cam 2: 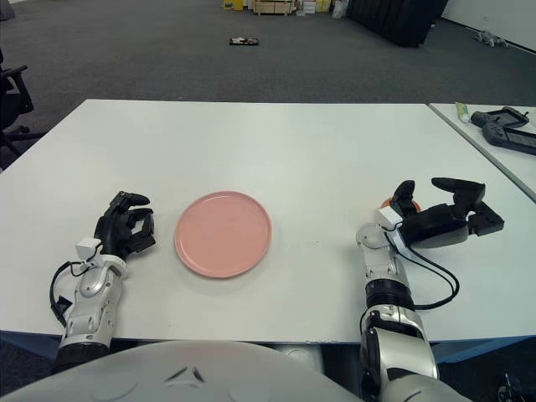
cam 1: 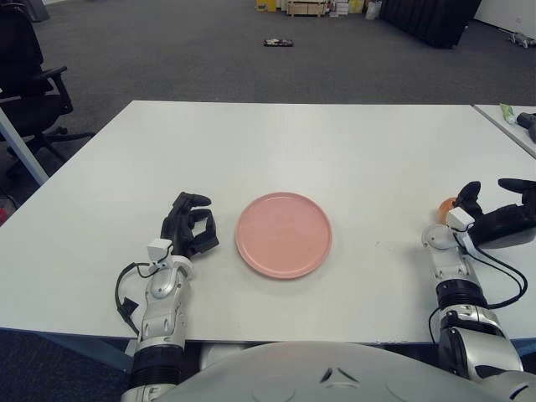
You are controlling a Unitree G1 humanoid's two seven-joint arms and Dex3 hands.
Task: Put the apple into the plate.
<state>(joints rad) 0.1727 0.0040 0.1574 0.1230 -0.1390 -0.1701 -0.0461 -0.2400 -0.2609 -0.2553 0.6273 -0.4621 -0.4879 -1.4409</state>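
A round pink plate (cam 1: 283,234) lies flat on the white table (cam 1: 335,142), near its front edge. The apple (cam 1: 446,203) is a small orange-red shape to the right of the plate, mostly hidden behind my right hand. My right hand (cam 1: 496,211) is at the table's right side, right next to the apple, with its fingers spread to the right of it and not closed on it. My left hand (cam 1: 189,228) shows just left of the plate, with its fingers curled and nothing in them.
A second table at the far right carries a dark device (cam 2: 505,127) and a small green-and-white tube (cam 1: 507,111). An office chair (cam 1: 29,75) stands off the table's left side. Boxes and dark objects stand on the floor far behind.
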